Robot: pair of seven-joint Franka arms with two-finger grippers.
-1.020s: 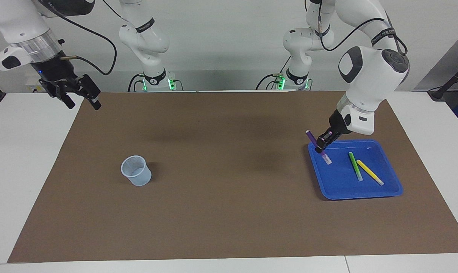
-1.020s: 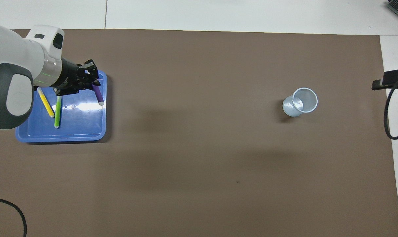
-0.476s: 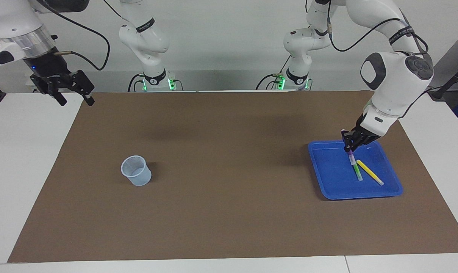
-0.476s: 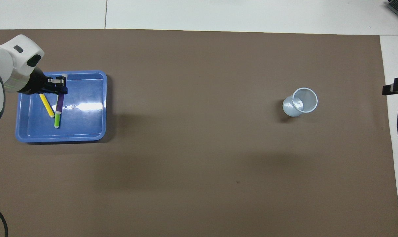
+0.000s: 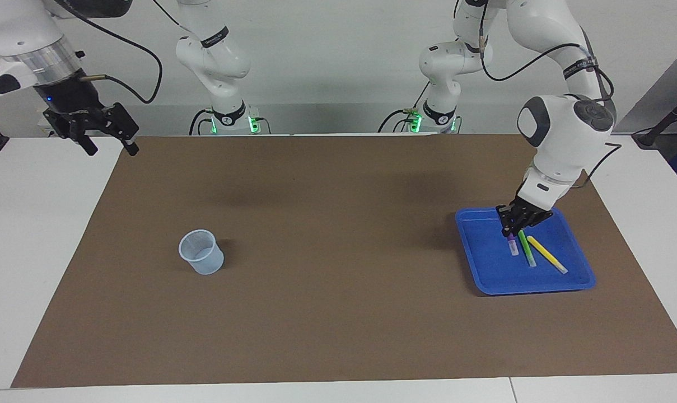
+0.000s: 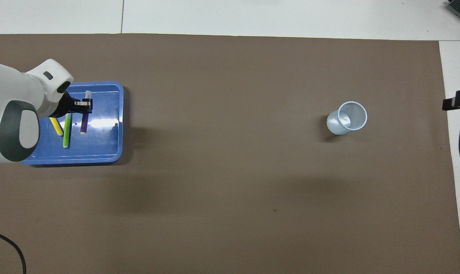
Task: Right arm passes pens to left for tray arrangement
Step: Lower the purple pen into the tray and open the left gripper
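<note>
Purple pen (image 5: 512, 244) is being lowered into the blue tray (image 5: 576, 280) by the clamped left gripper (image 5: 509, 231), at nine o'clock of green (image 5: 526, 248) and yellow (image 5: 546, 254); only release is remaining. Right gripper (image 5: 108, 141) is waiting, spread, holding nothing.

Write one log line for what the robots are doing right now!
left gripper: shut on purple pen, over tray | green pen, yellow pen: lying in tray | right gripper: open, waiting | cup: empty

Brown mat (image 5: 338, 313) lies bare between cup (image 5: 201, 252) and blue tray (image 5: 573, 282): wide passage. Tray is crowded: left gripper (image 5: 513, 228) clamps purple pen (image 5: 512, 245), apparently just beside green pen (image 5: 526, 248); yellow pen (image 5: 546, 254) lies alongside. Right gripper (image 5: 104, 137) hangs spread near the mat's edge.
</note>
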